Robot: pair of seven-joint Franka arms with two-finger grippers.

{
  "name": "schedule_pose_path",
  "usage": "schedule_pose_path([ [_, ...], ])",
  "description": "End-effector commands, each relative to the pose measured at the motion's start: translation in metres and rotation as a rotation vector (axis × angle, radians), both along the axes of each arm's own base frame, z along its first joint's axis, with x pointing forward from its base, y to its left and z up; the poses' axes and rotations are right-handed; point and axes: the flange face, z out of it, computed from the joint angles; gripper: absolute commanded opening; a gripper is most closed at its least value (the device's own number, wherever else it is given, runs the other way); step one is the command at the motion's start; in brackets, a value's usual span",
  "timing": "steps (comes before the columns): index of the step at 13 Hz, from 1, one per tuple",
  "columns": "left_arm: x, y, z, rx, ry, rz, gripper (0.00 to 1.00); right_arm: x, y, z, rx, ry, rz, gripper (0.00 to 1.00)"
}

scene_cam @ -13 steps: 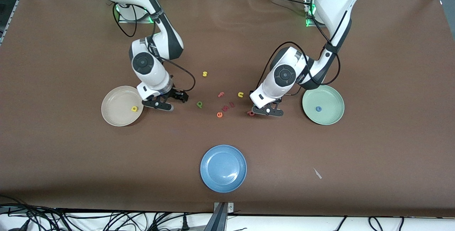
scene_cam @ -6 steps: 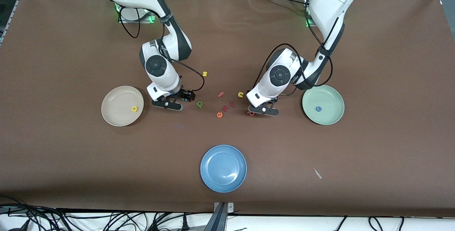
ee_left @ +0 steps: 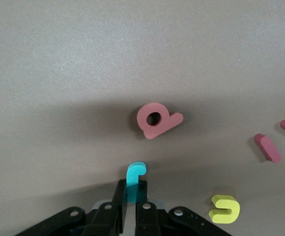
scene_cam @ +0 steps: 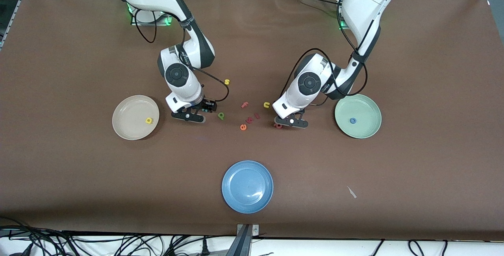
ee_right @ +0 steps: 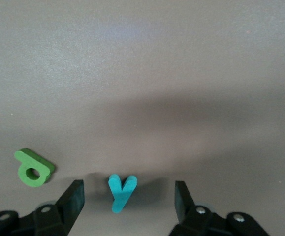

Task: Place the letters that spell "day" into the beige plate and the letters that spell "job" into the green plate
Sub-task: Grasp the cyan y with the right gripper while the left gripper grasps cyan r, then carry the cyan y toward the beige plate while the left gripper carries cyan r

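My left gripper (ee_left: 131,188) is shut on the light blue j (ee_left: 135,173), low over the table (scene_cam: 290,122). The salmon b (ee_left: 157,119) lies just past its fingertips (scene_cam: 278,125). My right gripper (ee_right: 129,191) is open and straddles the teal y (ee_right: 121,191), which lies flat on the table. The dark green d (ee_right: 34,168) sits beside it (scene_cam: 221,116). In the front view that gripper (scene_cam: 189,115) hides the y. A yellow letter (scene_cam: 149,120) lies in the beige plate (scene_cam: 130,118). The dark blue o (scene_cam: 352,120) lies in the green plate (scene_cam: 366,128).
Loose letters lie between the grippers: an orange e (scene_cam: 243,127), a salmon f (scene_cam: 245,104), a yellow u (scene_cam: 267,104), two pink pieces (scene_cam: 250,119) and a yellow s (scene_cam: 226,82). A blue plate (scene_cam: 247,186) sits nearer the front camera.
My right arm moved slightly toward the table's middle and came down over the y. My left gripper shifted slightly and closed on the j.
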Motion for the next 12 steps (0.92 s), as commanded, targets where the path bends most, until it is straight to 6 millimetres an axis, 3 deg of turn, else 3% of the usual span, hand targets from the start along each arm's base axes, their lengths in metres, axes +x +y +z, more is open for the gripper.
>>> schedule_pose_path([
  [1,0.000,0.000,0.005,0.014,-0.023,-0.005,0.00,0.003,0.006,-0.005,-0.010,0.006,0.003,0.79],
  [4,0.001,0.001,0.012,0.015,-0.026,-0.008,0.00,0.005,0.008,-0.005,-0.009,0.003,0.004,0.68],
  [7,0.005,0.005,0.030,0.020,-0.029,-0.010,0.00,0.005,0.008,-0.005,-0.008,0.011,0.002,0.45],
  [12,0.018,0.029,0.063,0.112,-0.027,-0.074,0.00,0.004,0.008,-0.007,-0.008,0.019,-0.009,0.34],
])
